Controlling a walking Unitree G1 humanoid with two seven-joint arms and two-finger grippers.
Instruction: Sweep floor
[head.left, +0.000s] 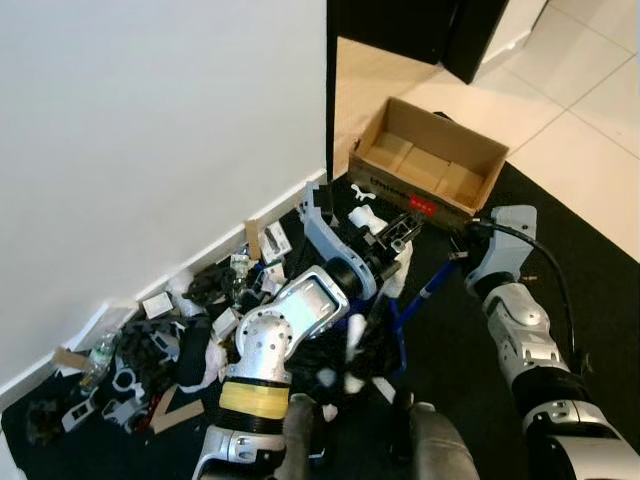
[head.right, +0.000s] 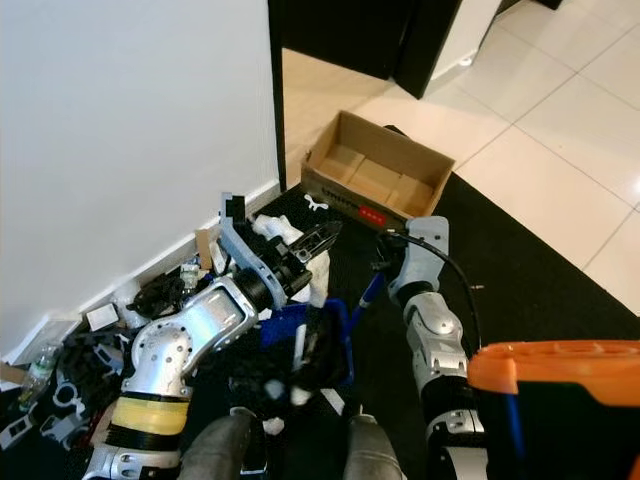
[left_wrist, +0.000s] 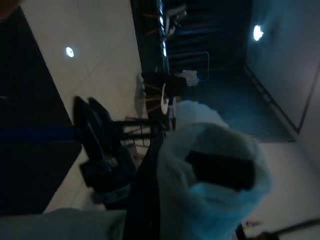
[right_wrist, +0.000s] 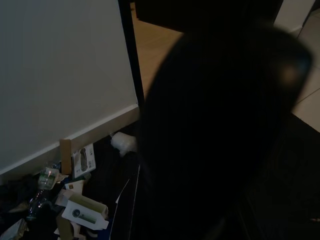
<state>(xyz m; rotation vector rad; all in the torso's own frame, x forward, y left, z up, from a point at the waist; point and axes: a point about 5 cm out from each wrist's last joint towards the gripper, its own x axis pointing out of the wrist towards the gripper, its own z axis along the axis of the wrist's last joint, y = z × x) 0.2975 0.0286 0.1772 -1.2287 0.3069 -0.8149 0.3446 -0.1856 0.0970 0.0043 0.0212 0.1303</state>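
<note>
Fingers of the left gripper (head.left: 405, 232) hold a brush by its white-wrapped handle, raised above the black carpet (head.left: 590, 300); right gripper's grip I cannot tell. Litter (head.left: 150, 340) lies heaped along the wall. Clearing step, I judge: next, sweep litter into the blue dustpan with it

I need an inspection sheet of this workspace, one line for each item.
Surface: black carpet beside pale floor tiles.
Job's things: blue dustpan low between the arms; open cardboard box ahead.
Clutter: small boxes, a plastic bottle and scraps piled along the white wall.
Grippers: left gripper raised toward the box, white-wrapped brush handle in it; right gripper by a blue handle, fingers unclear.
Cables: black cable on the right arm.
Surroundings: dark doorway behind.
</note>
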